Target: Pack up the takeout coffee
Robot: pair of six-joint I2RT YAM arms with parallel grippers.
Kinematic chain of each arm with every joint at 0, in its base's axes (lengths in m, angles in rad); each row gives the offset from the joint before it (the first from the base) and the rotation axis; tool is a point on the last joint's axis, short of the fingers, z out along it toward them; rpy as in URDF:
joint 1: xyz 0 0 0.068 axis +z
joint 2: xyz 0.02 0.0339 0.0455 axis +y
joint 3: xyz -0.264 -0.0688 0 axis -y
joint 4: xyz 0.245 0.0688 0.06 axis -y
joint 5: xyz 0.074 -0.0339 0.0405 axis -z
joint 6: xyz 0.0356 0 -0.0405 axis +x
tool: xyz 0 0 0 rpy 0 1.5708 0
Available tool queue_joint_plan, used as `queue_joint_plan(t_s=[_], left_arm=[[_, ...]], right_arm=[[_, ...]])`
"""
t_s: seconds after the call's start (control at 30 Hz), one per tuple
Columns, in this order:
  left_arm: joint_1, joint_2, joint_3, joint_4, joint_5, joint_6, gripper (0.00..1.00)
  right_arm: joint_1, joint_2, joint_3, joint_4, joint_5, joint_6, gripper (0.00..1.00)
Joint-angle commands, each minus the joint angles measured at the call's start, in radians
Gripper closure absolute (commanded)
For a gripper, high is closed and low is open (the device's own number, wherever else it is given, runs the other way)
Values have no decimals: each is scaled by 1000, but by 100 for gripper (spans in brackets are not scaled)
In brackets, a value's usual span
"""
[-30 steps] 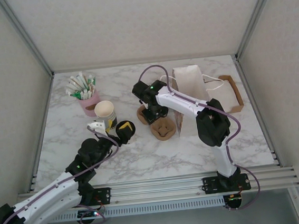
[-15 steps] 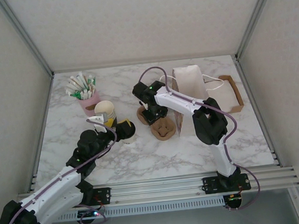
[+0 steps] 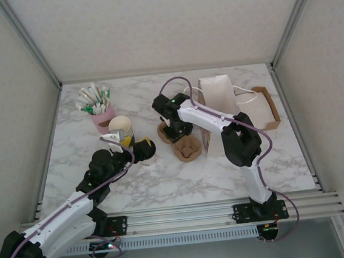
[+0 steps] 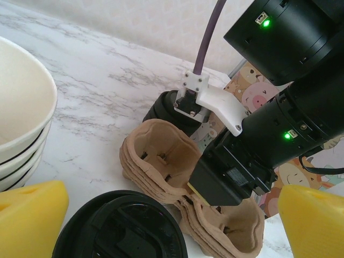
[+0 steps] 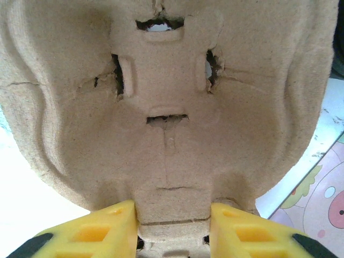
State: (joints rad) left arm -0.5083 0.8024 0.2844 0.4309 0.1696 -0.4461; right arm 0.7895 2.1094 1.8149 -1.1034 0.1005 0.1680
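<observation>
The takeout coffee (image 4: 121, 228) shows its round black lid low in the left wrist view; from above the coffee (image 3: 145, 150) stands just right of the cup stack. My left gripper (image 4: 172, 212) is open, its yellow fingers (image 4: 29, 217) wide apart on either side of the lid, and it appears from above as the left gripper (image 3: 136, 147). My right gripper (image 5: 173, 217) is shut on the centre ridge of a brown pulp cup carrier (image 5: 166, 102). Seen from above, the right gripper (image 3: 176, 130) is over the carrier stack (image 3: 188, 147).
A stack of lidless cream cups (image 3: 121, 128) stands left of the coffee. The short black cylinder (image 4: 166, 110) behind the carriers is part of my right gripper. Right of the carriers stands a white paper bag (image 3: 219, 100), with a brown tray (image 3: 268, 104) beyond. At the back left is a pink holder of sachets (image 3: 99, 108).
My left gripper has advanced toward the cup stack, bringing its fingers beside the coffee's lid, then held still. The right gripper has closed on the carrier, hardly moved.
</observation>
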Motion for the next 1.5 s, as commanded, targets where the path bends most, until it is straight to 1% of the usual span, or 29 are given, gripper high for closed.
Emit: queue_joint_plan(t_s=[0.0,0.6,0.8,1.13,1.47], left_arm=[[10,-6,22,34,19,-10,0],[10,-7,19,35,12,-6,0],[11,-12,17,35,6,-4,0],[10,-51,2,34,-15,1,0],[10,-74,-4,39,-10,2,0]], right_arm=[[-4,-12,32,-27,-18,5,65],[-4,-44,54,-58,-37,31,65],[-4,-54,57,-58,-44,37,67],[-5,-128,67,-53,-103,48,67],[-4,-199,75,-58,-136,56,66]])
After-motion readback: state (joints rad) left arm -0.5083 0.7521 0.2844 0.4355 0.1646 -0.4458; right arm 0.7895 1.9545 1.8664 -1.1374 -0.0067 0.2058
